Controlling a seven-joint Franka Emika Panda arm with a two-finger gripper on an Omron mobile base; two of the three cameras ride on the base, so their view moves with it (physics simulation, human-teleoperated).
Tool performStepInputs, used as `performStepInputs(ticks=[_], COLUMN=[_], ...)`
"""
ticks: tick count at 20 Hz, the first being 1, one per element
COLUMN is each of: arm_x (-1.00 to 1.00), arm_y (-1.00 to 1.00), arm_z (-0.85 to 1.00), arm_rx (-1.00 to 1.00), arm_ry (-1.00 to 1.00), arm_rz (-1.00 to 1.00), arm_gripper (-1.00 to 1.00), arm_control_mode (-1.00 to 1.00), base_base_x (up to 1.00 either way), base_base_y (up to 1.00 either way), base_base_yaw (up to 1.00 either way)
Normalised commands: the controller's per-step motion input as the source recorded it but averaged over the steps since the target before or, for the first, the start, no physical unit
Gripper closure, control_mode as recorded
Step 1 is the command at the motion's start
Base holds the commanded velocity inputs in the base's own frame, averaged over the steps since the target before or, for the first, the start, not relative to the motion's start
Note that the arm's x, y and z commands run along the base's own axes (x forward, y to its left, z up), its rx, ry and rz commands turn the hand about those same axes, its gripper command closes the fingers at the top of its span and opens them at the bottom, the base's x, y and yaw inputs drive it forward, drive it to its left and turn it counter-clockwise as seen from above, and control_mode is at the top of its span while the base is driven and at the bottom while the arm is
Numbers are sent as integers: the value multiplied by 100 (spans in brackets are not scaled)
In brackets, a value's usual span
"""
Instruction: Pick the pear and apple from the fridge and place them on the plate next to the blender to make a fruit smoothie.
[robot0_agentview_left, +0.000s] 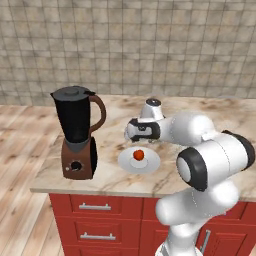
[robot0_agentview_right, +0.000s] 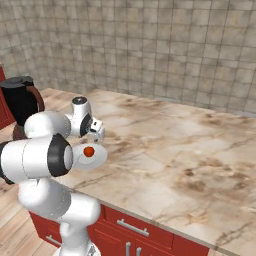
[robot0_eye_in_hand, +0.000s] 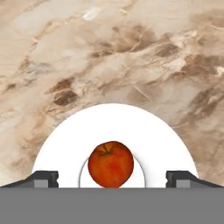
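The red-orange apple (robot0_agentview_left: 139, 156) (robot0_agentview_right: 89, 151) (robot0_eye_in_hand: 110, 163) rests in the middle of the small white plate (robot0_agentview_left: 125, 162) (robot0_agentview_right: 101, 157) (robot0_eye_in_hand: 65, 144), on the marble counter just right of the blender (robot0_agentview_left: 77, 130) (robot0_agentview_right: 20, 105). My gripper (robot0_agentview_left: 138, 141) (robot0_agentview_right: 95, 141) (robot0_eye_in_hand: 112, 179) hovers directly above the apple, open, its fingertips (robot0_eye_in_hand: 43, 178) spread wide to either side and holding nothing. The pear and the fridge are out of view.
The marble counter (robot0_agentview_right: 175, 145) stretches wide to the right of the plate. Red drawers with silver handles (robot0_agentview_left: 95, 207) sit below its front edge. A tiled wall (robot0_agentview_left: 150, 50) backs the counter, and wooden floor (robot0_agentview_left: 20, 165) lies to the left.
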Motion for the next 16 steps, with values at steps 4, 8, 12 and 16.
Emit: performStepInputs(ticks=[4, 8, 12, 16], arm_x=[-79, -99, -100, -95], arm_y=[-8, -22, -18, -24], arm_z=[100, 100, 94, 94], arm_rx=[-4, -1, -1, 0], arm_ry=[-8, -4, -1, -13], arm_rz=[-3, -2, 0, 0], arm_gripper=[-100, -100, -100, -100], arm_control_mode=[-100, -100, -100, -100], base_base_x=[0, 0, 0, 0], base_base_y=[0, 0, 0, 0], base_base_yaw=[0, 0, 0, 0])
